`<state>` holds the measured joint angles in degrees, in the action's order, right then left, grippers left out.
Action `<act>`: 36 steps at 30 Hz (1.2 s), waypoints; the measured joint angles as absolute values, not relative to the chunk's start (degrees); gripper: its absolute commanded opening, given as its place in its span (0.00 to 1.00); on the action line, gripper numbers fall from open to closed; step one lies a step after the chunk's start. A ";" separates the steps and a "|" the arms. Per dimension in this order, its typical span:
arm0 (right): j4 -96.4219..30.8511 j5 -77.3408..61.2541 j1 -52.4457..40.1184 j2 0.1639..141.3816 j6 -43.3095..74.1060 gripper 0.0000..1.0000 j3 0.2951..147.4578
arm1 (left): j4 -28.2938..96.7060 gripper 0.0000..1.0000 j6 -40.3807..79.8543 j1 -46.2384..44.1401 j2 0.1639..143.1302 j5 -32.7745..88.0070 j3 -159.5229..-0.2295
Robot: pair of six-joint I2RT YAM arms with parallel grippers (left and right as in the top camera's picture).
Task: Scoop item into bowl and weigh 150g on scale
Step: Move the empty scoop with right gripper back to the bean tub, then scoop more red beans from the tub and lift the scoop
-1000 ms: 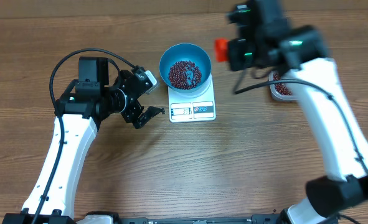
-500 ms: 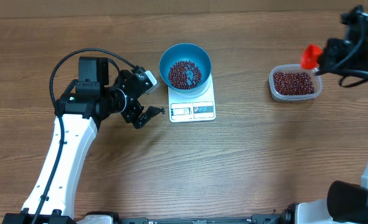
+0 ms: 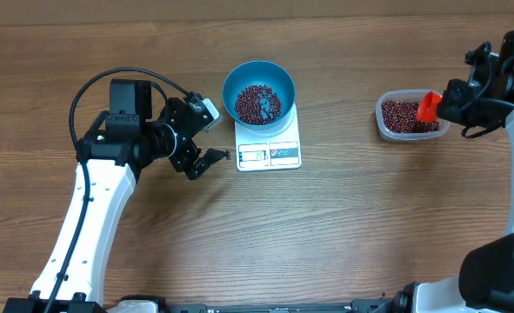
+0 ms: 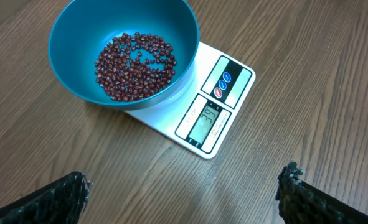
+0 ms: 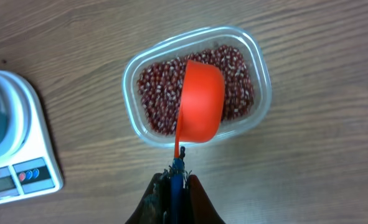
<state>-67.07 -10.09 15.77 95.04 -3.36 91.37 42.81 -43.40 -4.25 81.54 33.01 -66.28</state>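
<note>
The blue bowl [image 3: 258,80] stands on the white scale [image 3: 270,155] and holds a shallow layer of red-brown beans [image 3: 257,103]. In the left wrist view the bowl [image 4: 171,25], its beans [image 4: 136,65] and the scale [image 4: 207,121] with a lit display lie ahead of my left gripper [image 4: 184,186]. That left gripper [image 3: 211,133] is open and empty, just left of the scale. My right gripper [image 5: 176,180] is shut on the blue handle of an orange scoop [image 5: 201,111]. The scoop hangs over the clear tub [image 5: 259,81] of beans [image 5: 155,93], its rounded back facing the camera.
The clear tub [image 3: 382,117] sits at the right of the wooden table, well apart from the scale. My right arm [image 3: 500,87] reaches in from the right edge. The scale's corner [image 5: 22,155] shows at the left of the right wrist view.
My right arm has swung from beside the bowl out to the right and brought the scoop down over the tub. The left arm has not moved.
</note>
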 measured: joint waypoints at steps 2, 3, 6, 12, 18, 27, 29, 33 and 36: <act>-64.86 -10.11 15.77 95.37 -3.97 0.04 89.91 | 42.81 0.99 -43.40 -4.25 81.54 32.99 -66.28; -64.14 -10.04 15.77 95.79 -4.54 0.04 89.41 | 42.81 1.00 -43.40 -4.25 81.54 33.01 -66.28; -62.89 -9.98 15.77 97.91 -5.93 0.04 89.03 | 42.81 1.00 -43.40 -4.25 81.54 33.01 -66.28; -61.49 -7.73 15.77 102.76 -6.94 0.04 88.79 | 42.81 1.00 -43.40 -4.25 81.56 33.01 -66.28; -61.08 -7.18 15.75 104.53 -7.51 0.04 88.71 | 42.81 1.00 -43.40 -4.25 81.54 33.01 -66.28; -61.23 -8.51 15.75 104.64 -7.55 0.04 88.55 | 42.81 1.00 -43.40 -4.25 81.56 32.99 -66.28; -61.19 -8.99 15.75 104.64 -7.55 0.04 88.27 | 42.81 1.00 -43.40 -4.25 81.54 33.01 -66.28; -60.62 -9.67 15.75 104.64 -7.55 0.04 87.42 | 42.81 0.99 -43.40 -4.25 81.54 33.01 -66.28; -60.23 -10.11 15.75 104.64 -7.55 0.04 86.76 | 42.81 1.00 -43.40 -4.25 81.56 33.01 -66.28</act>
<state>-60.23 -10.11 15.75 104.64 -7.55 86.76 42.81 -43.40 -4.25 81.56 33.01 -66.28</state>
